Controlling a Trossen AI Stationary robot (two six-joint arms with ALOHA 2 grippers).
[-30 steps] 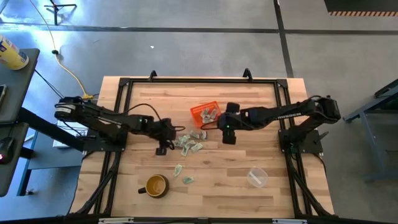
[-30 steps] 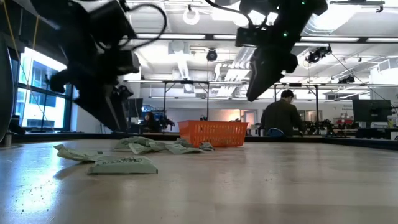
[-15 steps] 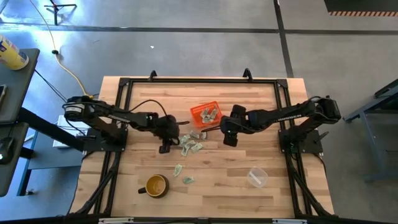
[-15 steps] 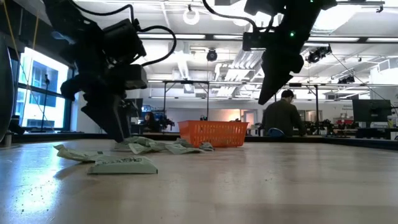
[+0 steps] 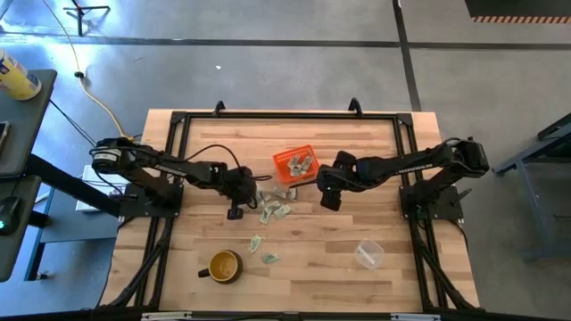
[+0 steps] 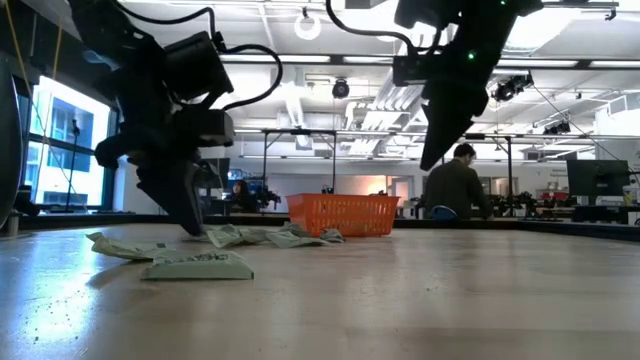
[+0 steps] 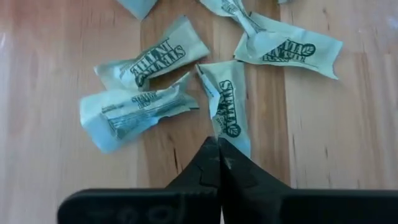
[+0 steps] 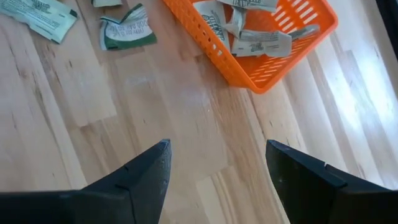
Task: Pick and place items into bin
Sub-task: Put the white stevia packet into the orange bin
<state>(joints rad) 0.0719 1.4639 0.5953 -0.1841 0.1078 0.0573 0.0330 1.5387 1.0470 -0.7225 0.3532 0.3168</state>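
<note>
Nearest my low camera I see two flat packets lying on the wooden table, apart from the main heap, with the mug and the clear cup also down at that near side. Further in, the left gripper is down at the table by the cluster of packets, its fingers pressed together; their tips meet at the edge of one green-and-white packet, though I can't quite tell from here whether the wrapper is actually pinched. Beside it the right gripper hangs above bare wood with its fingers spread wide and holding nothing. Just beyond sits the orange basket, already holding several packets, with two loose ones lying just outside its wall.
</note>
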